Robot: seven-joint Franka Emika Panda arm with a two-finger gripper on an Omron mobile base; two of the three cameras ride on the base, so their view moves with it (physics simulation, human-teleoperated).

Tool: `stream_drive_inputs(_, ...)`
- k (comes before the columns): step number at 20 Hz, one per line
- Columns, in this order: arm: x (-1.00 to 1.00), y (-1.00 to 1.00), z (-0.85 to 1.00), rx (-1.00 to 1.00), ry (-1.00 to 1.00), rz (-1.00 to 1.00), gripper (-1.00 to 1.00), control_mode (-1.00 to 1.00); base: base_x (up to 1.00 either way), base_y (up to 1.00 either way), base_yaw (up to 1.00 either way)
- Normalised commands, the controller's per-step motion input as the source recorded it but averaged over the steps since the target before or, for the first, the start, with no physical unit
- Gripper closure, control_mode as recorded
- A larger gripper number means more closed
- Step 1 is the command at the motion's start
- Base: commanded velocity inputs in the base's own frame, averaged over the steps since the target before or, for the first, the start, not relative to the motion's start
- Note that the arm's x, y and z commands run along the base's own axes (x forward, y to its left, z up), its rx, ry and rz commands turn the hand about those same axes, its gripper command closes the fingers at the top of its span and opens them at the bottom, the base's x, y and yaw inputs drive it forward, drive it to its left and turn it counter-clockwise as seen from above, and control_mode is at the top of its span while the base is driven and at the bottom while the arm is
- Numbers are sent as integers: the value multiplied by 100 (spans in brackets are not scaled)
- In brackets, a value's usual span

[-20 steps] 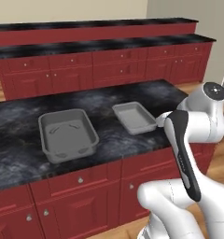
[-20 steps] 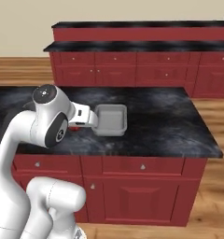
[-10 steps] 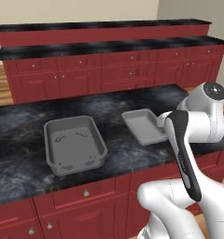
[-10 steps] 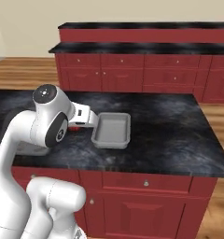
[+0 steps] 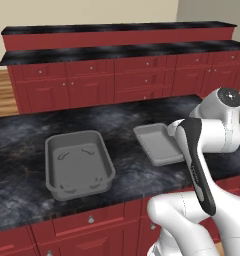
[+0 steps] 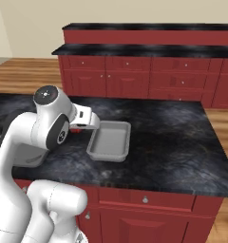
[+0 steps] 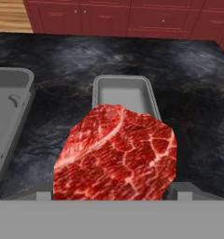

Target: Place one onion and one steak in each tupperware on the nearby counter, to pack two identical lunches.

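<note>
A bright red steak (image 7: 116,154) sits between the fingertips of my gripper (image 7: 114,191), which is shut on it. The steak hangs above the black marbled counter (image 7: 188,84), just short of the small light grey tupperware (image 7: 123,91), which is empty. The larger, darker tupperware (image 7: 11,107) lies to its left, also empty. In the left base view the large tupperware (image 5: 78,162) and the small tupperware (image 5: 157,142) lie side by side on the counter (image 5: 22,135), with my arm just right of the small one. In the right base view the gripper (image 6: 82,124) hovers beside the small tupperware (image 6: 110,140). The onion is out of view.
Behind the counter runs a long two-tiered red cabinet row (image 5: 117,75) with a strip of wooden floor (image 6: 21,78) between. Bare counter top (image 6: 173,137) stretches to the right of the small tupperware. The counter's front edge and drawers (image 5: 92,220) lie just below the containers.
The whole picture has shifted: the base has driven closer to the counter, so both tupperwares look nearer and lower. The steak stays in my grip.
</note>
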Motion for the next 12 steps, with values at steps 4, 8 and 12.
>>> stream_drive_inputs(4,0,0,0,0,0,0,100,100,35,-21,7)
stream_drive_inputs(8,0,0,0,0,0,0,100,100,23,-8,6)
stream_drive_inputs(12,7,-2,-10,0,0,2,100,-100,10,0,2)
